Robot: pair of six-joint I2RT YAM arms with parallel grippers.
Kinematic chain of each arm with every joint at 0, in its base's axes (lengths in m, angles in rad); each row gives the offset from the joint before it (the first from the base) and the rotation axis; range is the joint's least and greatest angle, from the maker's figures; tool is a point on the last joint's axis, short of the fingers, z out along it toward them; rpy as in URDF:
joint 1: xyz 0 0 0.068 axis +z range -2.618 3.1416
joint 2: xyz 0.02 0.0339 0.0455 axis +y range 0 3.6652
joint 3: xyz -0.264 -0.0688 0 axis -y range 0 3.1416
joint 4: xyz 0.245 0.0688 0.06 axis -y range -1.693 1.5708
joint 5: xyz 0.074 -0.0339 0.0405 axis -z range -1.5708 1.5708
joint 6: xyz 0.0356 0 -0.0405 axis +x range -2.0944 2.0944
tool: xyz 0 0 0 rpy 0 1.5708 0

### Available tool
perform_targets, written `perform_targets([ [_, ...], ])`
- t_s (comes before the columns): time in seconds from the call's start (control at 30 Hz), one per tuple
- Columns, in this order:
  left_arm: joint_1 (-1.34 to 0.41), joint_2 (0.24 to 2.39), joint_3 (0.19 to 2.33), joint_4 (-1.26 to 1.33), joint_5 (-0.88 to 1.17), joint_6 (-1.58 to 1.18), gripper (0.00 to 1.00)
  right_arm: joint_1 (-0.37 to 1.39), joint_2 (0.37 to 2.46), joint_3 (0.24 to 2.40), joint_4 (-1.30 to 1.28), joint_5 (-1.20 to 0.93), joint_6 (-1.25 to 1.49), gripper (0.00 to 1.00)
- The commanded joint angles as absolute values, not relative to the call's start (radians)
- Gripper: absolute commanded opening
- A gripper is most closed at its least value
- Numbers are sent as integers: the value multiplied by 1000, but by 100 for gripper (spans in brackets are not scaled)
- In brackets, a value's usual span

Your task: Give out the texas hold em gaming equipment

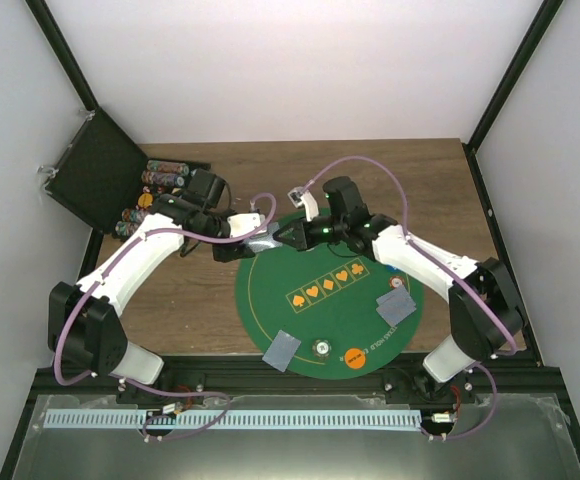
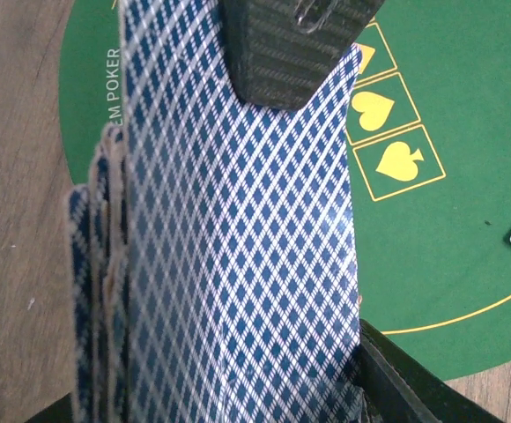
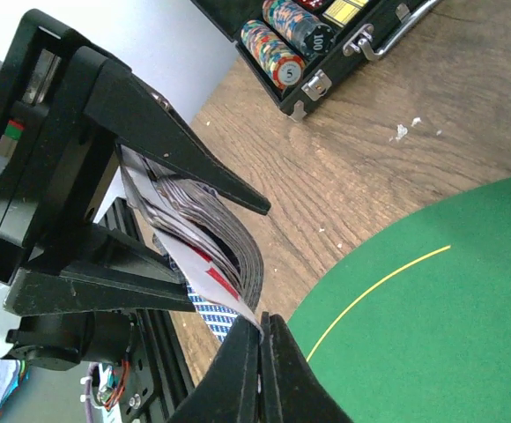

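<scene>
**Pincers meet on the deck over the mat's far rim**

Left pincer point(image 1: 257, 236) is clamped across a deck point(image 2: 238, 264) of blue-backed cards, one finger point(image 2: 291, 53) flat on the outermost back. The right pincer point(image 3: 260, 339) has its tips pressed together on the edge of a single card point(image 3: 220, 278) poking out of that deck. Both hang over the far left rim of the round green mat point(image 1: 330, 310), off the tabletop point(image 1: 200, 300).

These cards look feather-light, thin and slick, and they bend easily: the deck is bowed in its grip, and its edges are stepped rather than square. I'd say the free edge, away from the left pincer's jaws, is the right place to hold. A pull along the card's own plane should slide it out. A twist or a crooked tug would likely drag its neighbours along or crease it.

Dealt cards lie face down, one at the mat's near edge point(image 1: 282, 350) and two overlapping on its right side point(image 1: 397, 305). A pale token point(image 1: 322, 348) and an orange token point(image 1: 355, 357) sit between them, near the front. More chips sit in rows in the open black case point(image 1: 155, 195), far left.

The left arm point(image 1: 140, 255) reaches from its near-left base up and rightwards. The right arm point(image 1: 420, 260) folds at an elbow out to the right, its forearm pointing left, so the two wrists face each other almost nose to nose.
</scene>
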State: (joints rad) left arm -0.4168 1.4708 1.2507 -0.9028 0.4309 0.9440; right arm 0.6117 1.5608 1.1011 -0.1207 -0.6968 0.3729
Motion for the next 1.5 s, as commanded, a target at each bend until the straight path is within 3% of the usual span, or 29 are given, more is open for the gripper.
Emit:
perform_targets([
  [0.0, -403, 1470, 1235, -876, 458, 931, 51, 603, 1537, 1164, -190, -677, 338, 1],
  [0.37, -319, 1465, 1187, -839, 448, 889, 51, 598, 1415, 1259, -540, -750, 144, 1],
  [0.6, -259, 1455, 1151, -813, 423, 847, 51, 666, 1371, 1145, -695, -813, 68, 1],
  [0.87, -232, 1434, 1148, -811, 425, 832, 51, 863, 1567, 1130, -757, -821, 0, 1],
  [1.47, -232, 1428, 1156, -826, 426, 837, 51, 934, 1836, 1171, -741, -748, 38, 1],
])
